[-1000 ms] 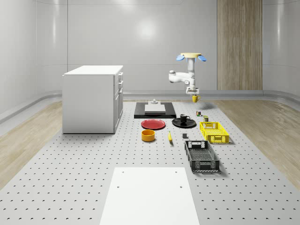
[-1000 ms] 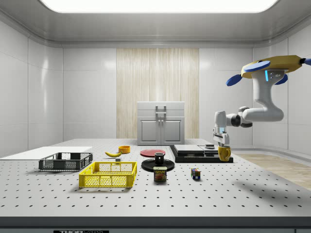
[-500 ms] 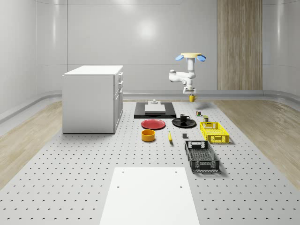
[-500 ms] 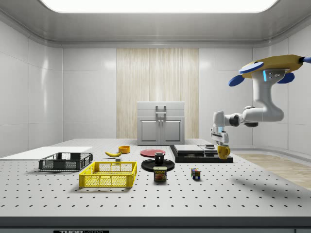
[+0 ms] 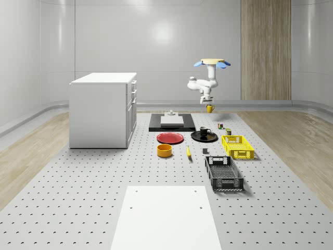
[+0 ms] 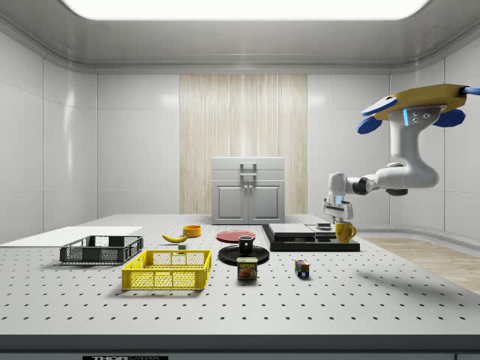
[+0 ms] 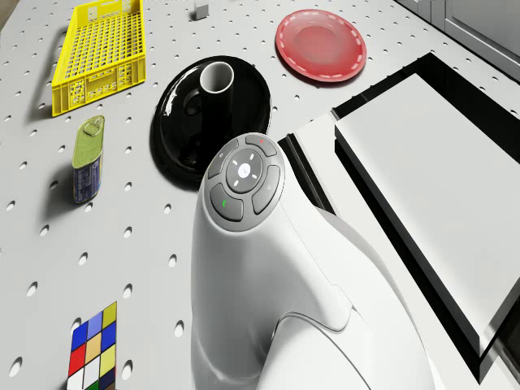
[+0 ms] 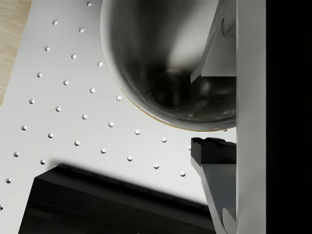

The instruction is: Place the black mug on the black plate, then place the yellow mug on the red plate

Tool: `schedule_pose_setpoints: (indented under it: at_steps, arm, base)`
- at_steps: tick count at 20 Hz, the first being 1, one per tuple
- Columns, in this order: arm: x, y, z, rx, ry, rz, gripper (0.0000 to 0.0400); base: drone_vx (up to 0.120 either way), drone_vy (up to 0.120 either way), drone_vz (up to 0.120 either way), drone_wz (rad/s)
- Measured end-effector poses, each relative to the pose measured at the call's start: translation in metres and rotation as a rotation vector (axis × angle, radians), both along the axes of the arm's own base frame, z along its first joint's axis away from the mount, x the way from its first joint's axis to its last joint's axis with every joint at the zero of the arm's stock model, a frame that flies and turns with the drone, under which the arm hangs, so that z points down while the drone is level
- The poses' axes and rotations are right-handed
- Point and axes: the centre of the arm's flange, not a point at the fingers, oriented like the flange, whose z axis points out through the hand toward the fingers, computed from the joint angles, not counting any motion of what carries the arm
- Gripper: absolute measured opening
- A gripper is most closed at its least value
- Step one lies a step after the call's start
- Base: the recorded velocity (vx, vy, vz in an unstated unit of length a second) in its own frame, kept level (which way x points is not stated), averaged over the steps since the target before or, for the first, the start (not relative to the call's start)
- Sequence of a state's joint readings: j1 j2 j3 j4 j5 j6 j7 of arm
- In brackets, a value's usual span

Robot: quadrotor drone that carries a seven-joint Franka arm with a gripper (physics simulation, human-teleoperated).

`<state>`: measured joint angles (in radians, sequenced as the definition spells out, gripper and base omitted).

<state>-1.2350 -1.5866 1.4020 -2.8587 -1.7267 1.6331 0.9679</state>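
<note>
1. Perforated grey table [image 5: 78,208] fills the floor of a pale-walled room; a white cabinet [image 5: 103,108] stands on it at the whole-scene view's left.
2. Landmark: black plate [image 5: 204,137]. It lies flat on the table, with the black mug [image 5: 204,130] standing upright on it.
3. Red plate [image 5: 170,138] lies just beside the black plate, on its cabinet side, bare on top.
4. Drone [image 5: 212,63] hovers in the air beyond the black plate, over the far part of the table, near the black slab [image 5: 171,123] that carries a white block.
5. Arm hangs down from the drone and bends; the gripper [image 6: 336,218] points down, above table height, on the side view's right of the black plate.
6. Gripper is closed on the rim of the yellow mug [image 6: 345,232]: in the wrist view one finger [image 8: 214,151] sits outside the mug wall and the other reaches inside the cup. The mug hangs clear of the table, well apart from the red plate.
7. Yellow basket [image 5: 237,146] and black basket [image 5: 223,173] sit on the near side of the black plate; a tin can [image 7: 87,159] and a coloured cube [image 7: 93,345] lie near it.
</note>
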Motion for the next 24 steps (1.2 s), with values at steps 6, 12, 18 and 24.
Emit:
schedule_pose_setpoints:
  at_steps: [6, 12, 18, 24]
  arm:
    - [0.0, 0.0, 0.0, 0.0, 0.0, -0.18, 0.011]
    - [-0.0001, -0.0018, 0.0, 0.0, 0.001, -0.359, 0.011]
    - [-0.0003, -0.0062, 0.0, 0.0, 0.001, -0.463, 0.011]
    - [-0.0004, -0.0073, 0.0, 0.0, 0.001, -0.499, 0.011]
  base:
    - [0.0, 0.0, 0.0, -0.3]
    - [0.04, -0.04, 0.0, -0.283]
    - [0.12, -0.12, 0.0, 0.0]
    - [0.12, -0.12, 0.0, 0.0]
